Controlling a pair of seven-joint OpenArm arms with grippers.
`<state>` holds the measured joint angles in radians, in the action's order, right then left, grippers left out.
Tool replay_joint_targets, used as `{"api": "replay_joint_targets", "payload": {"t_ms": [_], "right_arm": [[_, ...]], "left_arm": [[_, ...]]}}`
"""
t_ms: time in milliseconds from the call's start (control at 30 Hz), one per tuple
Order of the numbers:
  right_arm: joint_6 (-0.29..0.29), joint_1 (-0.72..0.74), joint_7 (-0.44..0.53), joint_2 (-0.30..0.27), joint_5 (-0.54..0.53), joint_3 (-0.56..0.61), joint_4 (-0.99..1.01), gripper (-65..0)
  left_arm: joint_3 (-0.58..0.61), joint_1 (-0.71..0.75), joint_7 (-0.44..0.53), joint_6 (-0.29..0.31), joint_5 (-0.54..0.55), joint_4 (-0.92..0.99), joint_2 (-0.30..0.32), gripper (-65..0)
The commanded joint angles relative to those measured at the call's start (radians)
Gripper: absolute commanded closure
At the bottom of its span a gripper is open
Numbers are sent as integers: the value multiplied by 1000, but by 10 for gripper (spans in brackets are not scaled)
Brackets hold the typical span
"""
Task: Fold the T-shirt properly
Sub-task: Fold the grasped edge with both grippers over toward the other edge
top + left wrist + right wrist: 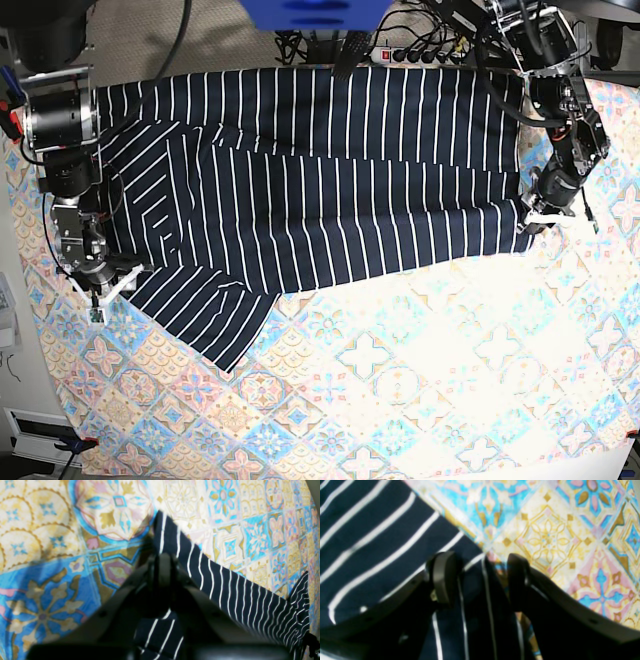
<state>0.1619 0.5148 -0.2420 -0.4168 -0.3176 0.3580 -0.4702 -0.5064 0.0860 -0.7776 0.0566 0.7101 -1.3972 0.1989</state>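
One T-shirt (330, 190) — soft dark navy cloth, thin white stripes — spread wide across the far half of one pastel tile-patterned tablecloth (420, 390), one sleeve angled toward the near left. Two dark, rounded grippers: left gripper (162, 567) clenched on a raised shirt corner; right gripper (480, 580) spread apart, straddling a ridge of striped fabric — not pinching it.

T-shirt (320, 190): 1 | tablecloth (420, 380): 1 | arms: 2
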Motion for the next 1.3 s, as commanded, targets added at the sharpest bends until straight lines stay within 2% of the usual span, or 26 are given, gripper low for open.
{"api": "replay_joint_targets", "payload": {"t_ms": [0,67,200,267,433,500,600,667,800,1000,1267], "right_arm": [[-2,31,23,-18,1,13,-2,-312],[24,34,30,-17,1,31,14,-309],[120,34,28,-15,-1,34,43,-306],[130,32,28,-15,-2,34,54,-277],[133,31,30,-15,-7,23,52,-61],[133,31,28,-15,-7,-23,49,0],[133,25,25,-20,-7,-110,11,-4],[133,-31,16,-21,-7,-178,-52,-2],[133,-137,-84,-34,-5,-287,-256,-2],[133,-327,-230,-38,-5,-422,-609,-1],[133,-546,-299,-37,-7,-552,-895,0]], "left_arm": [[-4,-10,16,10,9,-17,12,0],[-4,-10,16,10,9,-17,12,0],[-4,4,16,10,9,-17,12,0],[-4,4,16,10,9,-17,12,0],[-4,7,16,10,9,-17,12,0],[-2,7,16,10,9,-17,12,0],[-2,8,16,10,9,-17,12,0],[-4,10,16,10,9,-17,12,0],[-5,28,17,12,10,-31,15,0],[-2,87,17,12,10,-163,12,0],[-4,165,17,12,10,-247,12,0]]}}
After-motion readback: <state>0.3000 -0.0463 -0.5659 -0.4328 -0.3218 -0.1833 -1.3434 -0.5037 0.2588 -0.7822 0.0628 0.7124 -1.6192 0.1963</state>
